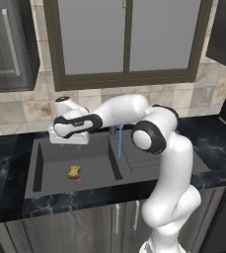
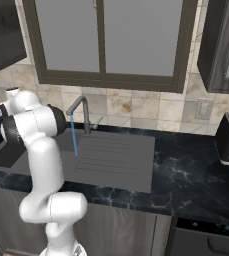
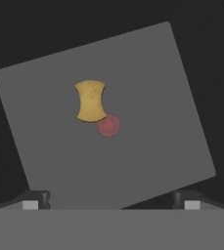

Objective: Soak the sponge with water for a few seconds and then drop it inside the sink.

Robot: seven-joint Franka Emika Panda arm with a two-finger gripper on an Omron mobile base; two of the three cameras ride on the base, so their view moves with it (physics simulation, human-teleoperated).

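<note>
The sponge (image 3: 90, 101) lies on the floor of the sink (image 1: 40, 163), just beside the red drain mark (image 3: 108, 125), below the spread, empty end effector (image 3: 111, 202) but off to one side, its long axis running across the line between the fingertips.

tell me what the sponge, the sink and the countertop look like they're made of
Sponge: soft foam, probably; matte yellow-tan, waisted block.
Sink: dark grey matte, maybe composite or coated metal; no shine, ribbed drainboard.
Countertop: polished black marble or similar stone, judging by pale veins.
</note>
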